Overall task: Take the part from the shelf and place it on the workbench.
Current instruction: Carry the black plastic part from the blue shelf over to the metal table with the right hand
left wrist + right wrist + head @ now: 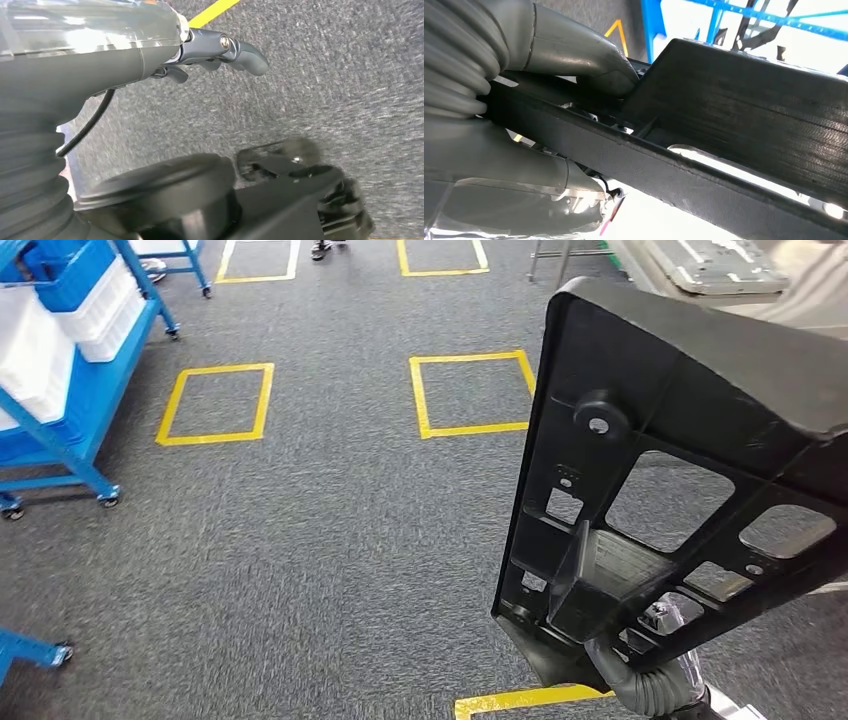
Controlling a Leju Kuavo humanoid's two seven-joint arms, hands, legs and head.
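Nearest us, our right hand [574,75] grips the part [680,450], a big black plastic frame with cut-out windows and a round boss; in the right wrist view the thumb presses on one face of a rib while the other fingers lie under it. In the head view the part stands tilted at 3 o'clock, held up off the floor, and the hand's ribbed cover shows under its lower edge at 5 o'clock. We can read no label or writing on the part; some small moulded marks near the boss are too fine to make out. Our left hand [220,52] hangs over the carpet [330,540] holding nothing, its fingers gently curled and apart. A strip of yellow tape [520,700] lies on the carpet just below the part. Farther out, two yellow taped squares [215,403] lie at 11 and 12 o'clock. A blue wheeled rack [70,380] with white and blue bins stands at 10 o'clock. At 1 o'clock, beyond the part, a pale bench [715,270] carries a grey tray.
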